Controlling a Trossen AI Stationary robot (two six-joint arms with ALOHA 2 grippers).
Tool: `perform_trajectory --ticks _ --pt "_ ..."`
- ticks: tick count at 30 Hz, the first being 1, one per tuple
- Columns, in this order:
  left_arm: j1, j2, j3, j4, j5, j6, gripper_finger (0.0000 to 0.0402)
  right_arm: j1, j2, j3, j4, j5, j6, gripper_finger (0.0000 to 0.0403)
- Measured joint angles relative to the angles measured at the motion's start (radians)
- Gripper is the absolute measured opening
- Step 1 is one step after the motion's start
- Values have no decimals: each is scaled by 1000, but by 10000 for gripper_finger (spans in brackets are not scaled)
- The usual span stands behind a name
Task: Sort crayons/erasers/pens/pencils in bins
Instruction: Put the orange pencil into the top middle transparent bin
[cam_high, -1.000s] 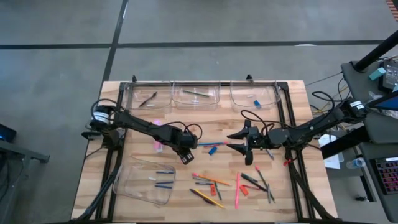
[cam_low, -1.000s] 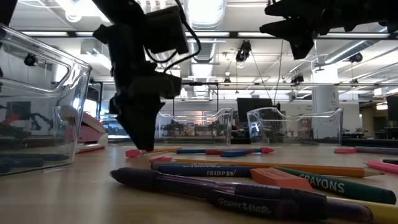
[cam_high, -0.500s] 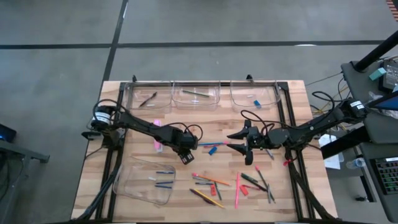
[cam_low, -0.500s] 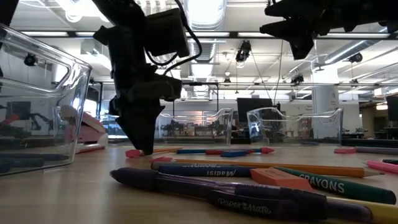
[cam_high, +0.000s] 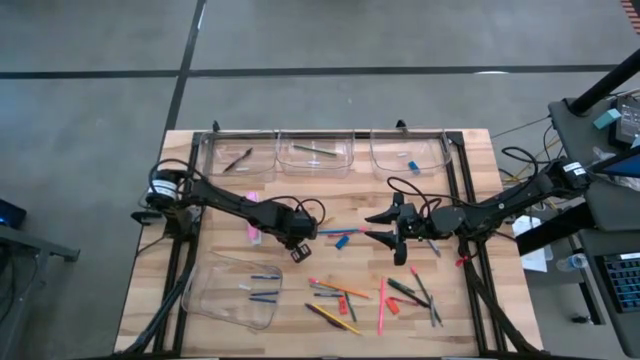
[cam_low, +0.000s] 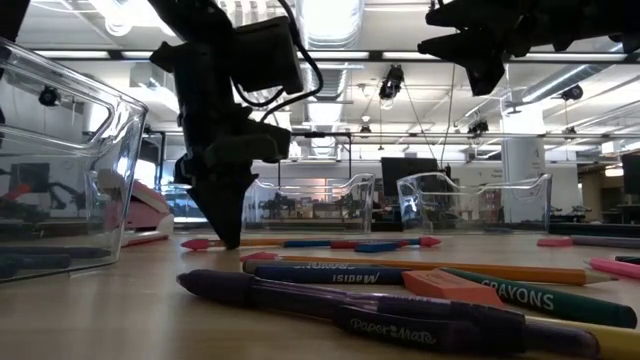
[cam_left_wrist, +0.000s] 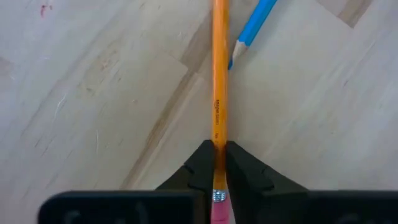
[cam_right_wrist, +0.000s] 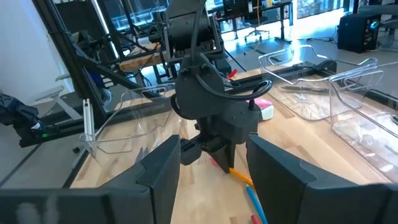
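Little shifting since half second back: left gripper (cam_left_wrist: 214, 163) settling lower, fingers clamping orange pencil (cam_left_wrist: 218, 81) near eraser end, pencil lying mid-table. Judging it light, stiff, slick; I'm expecting tip droop. Right gripper (cam_high: 385, 228) hovering spread, empty.

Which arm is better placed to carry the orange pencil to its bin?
Left. The left gripper already has its jaws closed on the orange pencil near the eraser end; the right gripper hangs open above the table, holding nothing.
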Motion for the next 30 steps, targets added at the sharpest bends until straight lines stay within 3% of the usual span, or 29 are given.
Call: perform_trajectory --ticks 12,19,23,30 --pt "16 -136 -3 -64 -89 57 9 0 0 -3 -1 0 0 173" --pt "80 -287 40 -56 -182 301 9 0 0 -5 0 1 -7 173" --pt "158 -357 93 -41 -245 529 9 0 0 -5 1 10 -8 173" --pt "341 -341 204 -50 -253 888 9 0 0 -5 3 24 -13 173"
